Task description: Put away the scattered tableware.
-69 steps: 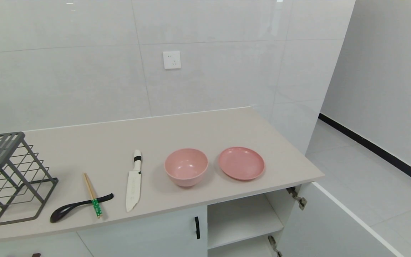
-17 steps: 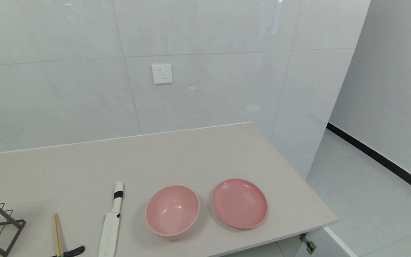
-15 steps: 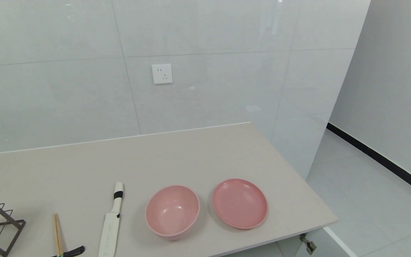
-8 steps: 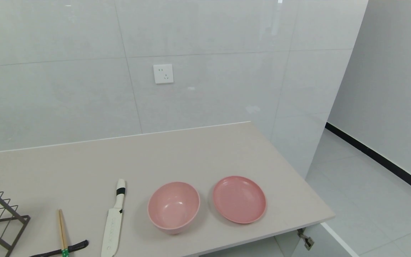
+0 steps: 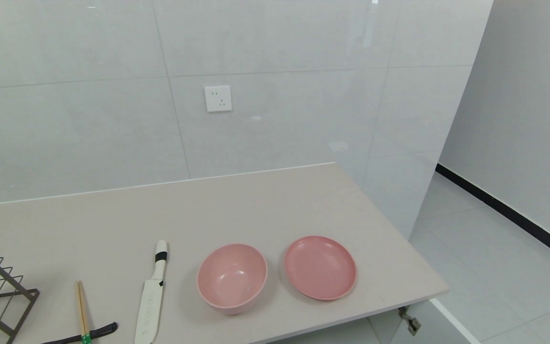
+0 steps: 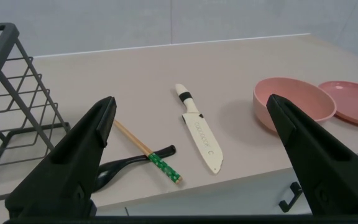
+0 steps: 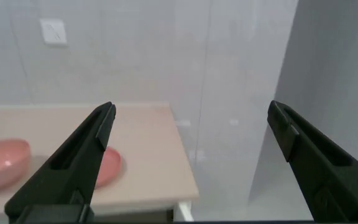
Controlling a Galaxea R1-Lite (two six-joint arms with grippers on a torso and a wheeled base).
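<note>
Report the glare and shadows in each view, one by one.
Head view: glossy wall tiles carry small bright streaks near the top; bowl and plate cast faint, soft shadows. Left wrist view: even light, a soft shadow under the bowl. Right wrist view: right gripper is a dark silhouette against the pale wall tiles.

Bright, even light from overhead fills the head view: the glossy wall tiles (image 5: pixel 275 119) carry small glints near their top and pale reflections, and the tile seams bow slightly toward the sides. On the countertop (image 5: pixel 237 210) the bowl (image 5: pixel 232 277) and plate (image 5: pixel 320 266) cast only faint, soft-edged shadows, with a small highlight inside the bowl. In the wrist views the left gripper (image 6: pixel 190 102) and right gripper (image 7: pixel 190 109) stand as near-black, featureless shapes against the pale scene.
</note>
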